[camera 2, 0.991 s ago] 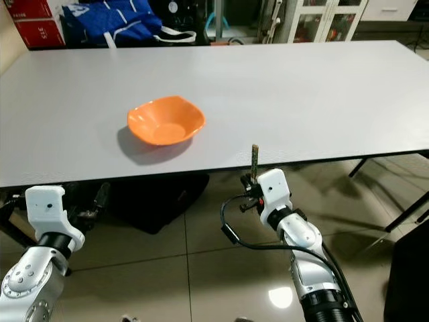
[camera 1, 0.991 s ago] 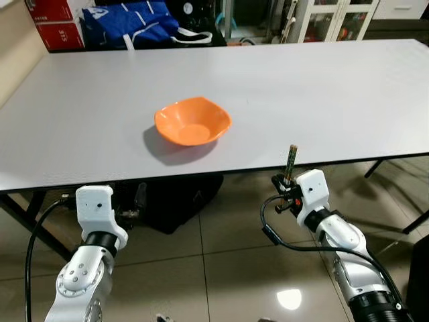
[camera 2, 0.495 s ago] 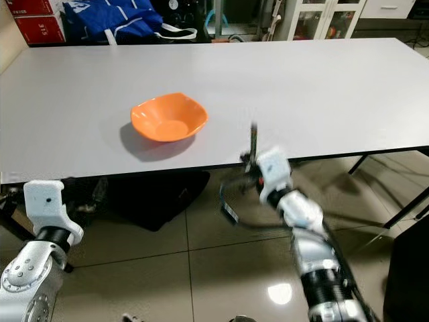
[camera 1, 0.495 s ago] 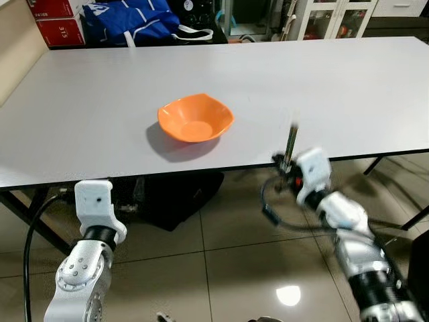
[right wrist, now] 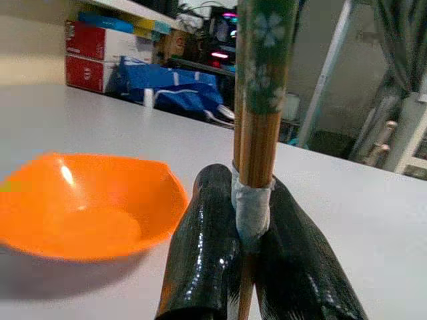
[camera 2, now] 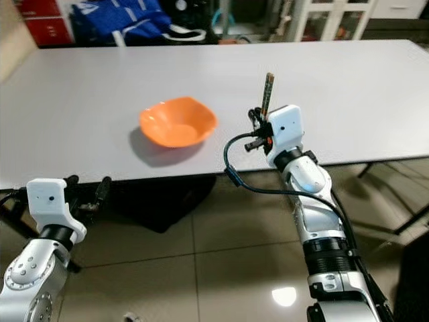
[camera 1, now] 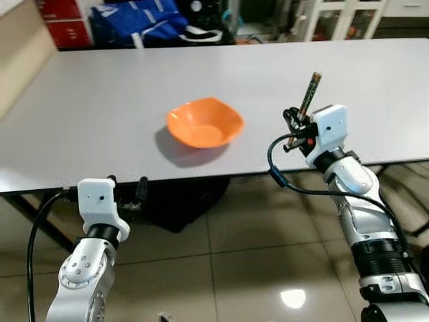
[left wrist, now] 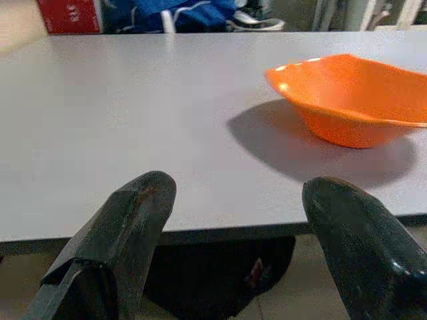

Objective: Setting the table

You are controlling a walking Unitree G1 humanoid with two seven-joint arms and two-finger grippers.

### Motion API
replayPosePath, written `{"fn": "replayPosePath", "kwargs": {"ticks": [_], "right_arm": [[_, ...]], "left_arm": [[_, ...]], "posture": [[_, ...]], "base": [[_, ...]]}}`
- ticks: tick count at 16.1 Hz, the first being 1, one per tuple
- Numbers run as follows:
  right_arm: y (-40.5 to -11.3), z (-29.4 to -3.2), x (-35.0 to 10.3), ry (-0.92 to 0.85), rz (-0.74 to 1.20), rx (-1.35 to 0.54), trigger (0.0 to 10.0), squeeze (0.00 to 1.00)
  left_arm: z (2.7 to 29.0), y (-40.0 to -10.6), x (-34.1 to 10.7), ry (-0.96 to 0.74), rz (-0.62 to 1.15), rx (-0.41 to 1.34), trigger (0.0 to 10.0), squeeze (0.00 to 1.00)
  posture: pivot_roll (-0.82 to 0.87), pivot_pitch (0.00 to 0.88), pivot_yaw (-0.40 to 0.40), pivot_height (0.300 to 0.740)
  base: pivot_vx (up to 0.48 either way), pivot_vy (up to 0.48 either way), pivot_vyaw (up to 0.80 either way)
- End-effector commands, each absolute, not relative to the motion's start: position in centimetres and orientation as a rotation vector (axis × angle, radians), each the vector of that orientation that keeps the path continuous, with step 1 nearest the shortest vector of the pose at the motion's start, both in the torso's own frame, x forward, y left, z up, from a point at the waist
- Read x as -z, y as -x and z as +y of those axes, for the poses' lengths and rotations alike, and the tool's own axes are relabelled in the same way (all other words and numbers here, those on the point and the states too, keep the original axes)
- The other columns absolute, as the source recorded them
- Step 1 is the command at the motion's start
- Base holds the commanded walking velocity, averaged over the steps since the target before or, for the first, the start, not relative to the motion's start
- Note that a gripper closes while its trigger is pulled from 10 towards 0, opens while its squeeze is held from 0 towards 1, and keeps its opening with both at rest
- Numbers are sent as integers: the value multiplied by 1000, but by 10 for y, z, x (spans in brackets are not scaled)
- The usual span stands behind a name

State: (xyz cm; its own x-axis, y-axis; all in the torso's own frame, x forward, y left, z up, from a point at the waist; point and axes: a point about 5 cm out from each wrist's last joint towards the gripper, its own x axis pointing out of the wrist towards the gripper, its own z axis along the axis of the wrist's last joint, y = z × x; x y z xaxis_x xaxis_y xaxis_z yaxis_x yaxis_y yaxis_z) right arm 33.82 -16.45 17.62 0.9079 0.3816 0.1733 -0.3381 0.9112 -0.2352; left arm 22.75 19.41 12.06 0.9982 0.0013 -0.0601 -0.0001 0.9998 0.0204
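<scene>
Gripping chopsticks (right wrist: 257,100) upright, right tool (right wrist: 248,220) hides their lower ends; left tool (left wrist: 233,220) gapes empty.

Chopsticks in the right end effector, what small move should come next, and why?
Probably carry them forward and lower them onto the bare table to the right of the orange bowl. The right end effector is shut on the chopsticks, which stand nearly upright above the table's near edge, beside the bowl. The left end effector sits open below the table edge.

The bowl (camera 1: 204,124) sat on the tabletop (camera 1: 100,100). Right of the bowl, the right tool (camera 1: 299,123) held chopsticks (camera 1: 309,96) upright above the tabletop's near edge.
</scene>
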Motion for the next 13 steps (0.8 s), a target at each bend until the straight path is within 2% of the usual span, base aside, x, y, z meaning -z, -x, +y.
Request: {"fn": "replayPosePath", "kwargs": {"ticks": [1,6,10,13], "right_arm": [[-339,-164,-179,201,-226,-379,10000,0],[-341,-162,-181,208,-226,-382,10000,0],[-341,-163,-181,223,-232,-362,10000,0],[-351,-175,-190,273,-246,-293,10000,0]], "left_arm": [[194,-228,-123,-33,57,-6,10000,0],[189,-230,-126,-61,29,15,10000,0],[188,-231,-125,-55,32,8,10000,0],[189,-231,-123,-45,41,5,10000,0]], "posture": [[-82,57,20,740],[-83,56,18,740],[-82,54,18,740],[-81,48,19,740]], "base": [[420,0,0],[433,0,0],[0,0,0],[0,0,0]]}}
